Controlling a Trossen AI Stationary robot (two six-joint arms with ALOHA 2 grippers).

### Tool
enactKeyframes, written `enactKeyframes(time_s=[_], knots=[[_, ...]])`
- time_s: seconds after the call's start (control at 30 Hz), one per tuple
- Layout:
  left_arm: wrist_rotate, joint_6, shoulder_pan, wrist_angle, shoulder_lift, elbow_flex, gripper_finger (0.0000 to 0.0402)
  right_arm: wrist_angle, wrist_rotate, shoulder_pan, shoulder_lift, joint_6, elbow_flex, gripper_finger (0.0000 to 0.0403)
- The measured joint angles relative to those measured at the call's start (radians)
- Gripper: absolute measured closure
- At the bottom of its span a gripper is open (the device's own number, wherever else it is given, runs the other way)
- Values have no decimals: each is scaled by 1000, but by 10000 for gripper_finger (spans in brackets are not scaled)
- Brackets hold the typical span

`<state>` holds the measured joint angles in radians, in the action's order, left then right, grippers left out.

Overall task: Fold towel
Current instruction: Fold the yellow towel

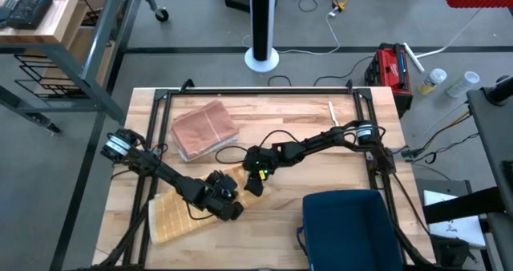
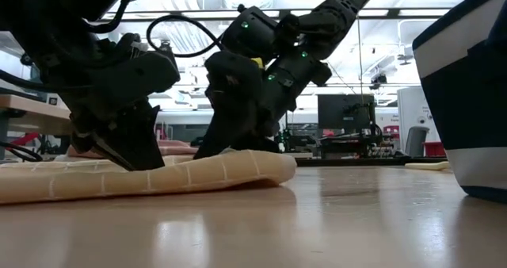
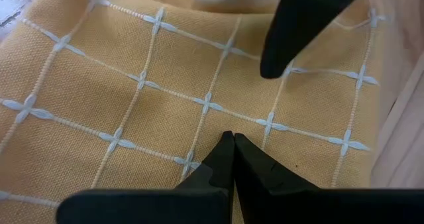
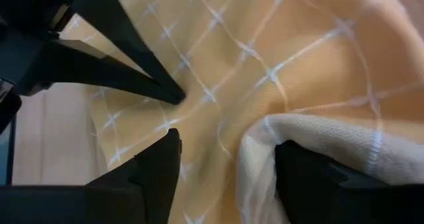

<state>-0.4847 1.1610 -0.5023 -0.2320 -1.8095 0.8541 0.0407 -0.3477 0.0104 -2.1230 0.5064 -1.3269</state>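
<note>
The yellow towel (image 1: 180, 215) with a white grid pattern lies on the table's near left part; its right end (image 2: 269, 166) is rounded over in a fold. My left gripper (image 3: 232, 141) is shut, its tips down on the towel near that end. Close beside it, my right gripper (image 4: 228, 161) is open and slants down at the towel. A raised fold showing the pale underside (image 4: 311, 134) lies between its fingers. My left gripper presses its shut fingertips (image 3: 225, 151) down on the towel's upper face (image 3: 199, 105), slanting down from the table's left. The cloth lies flat under them on the table. My right gripper has its fingers (image 4: 162, 161) on either side of the raised fold; whether they touch the cloth, I cannot tell.
A folded pink towel (image 1: 204, 129) lies at the far left of the table. A dark blue bin (image 1: 349, 227) stands at the near right. Bare wood (image 1: 321, 171) lies between them. Black frame rails (image 1: 256, 91) run along the table's edges.
</note>
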Motion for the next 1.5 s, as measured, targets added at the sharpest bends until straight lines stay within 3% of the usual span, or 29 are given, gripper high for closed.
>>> enactKeyframes(time_s=[0.13,0.33,0.4,0.53,0.7,0.9,1.0,1.17,1.37,1.5], knots=[[-8,0,0,5,-1,-1,401,-18,14,13,-20,-19,-24,238],[-39,-9,-1,6,12,8,401,-17,62,25,-15,-64,-30,367],[-31,-50,-1,-5,30,13,401,-12,72,25,-1,-91,-33,388],[-26,-88,-9,-36,95,30,401,129,166,25,42,-145,-58,386],[-23,-19,-59,-186,149,42,401,378,428,35,108,-239,-92,395],[107,157,-136,-291,136,37,401,547,590,45,155,-263,-128,395],[125,234,-173,-307,115,25,401,641,638,46,162,-246,-157,395],[46,319,-204,-239,74,-10,402,680,663,51,163,-233,-204,395],[-93,249,-189,-129,47,-15,402,673,663,79,159,-227,-268,395],[-101,232,-183,-123,54,-18,402,623,660,106,146,-229,-306,395]])
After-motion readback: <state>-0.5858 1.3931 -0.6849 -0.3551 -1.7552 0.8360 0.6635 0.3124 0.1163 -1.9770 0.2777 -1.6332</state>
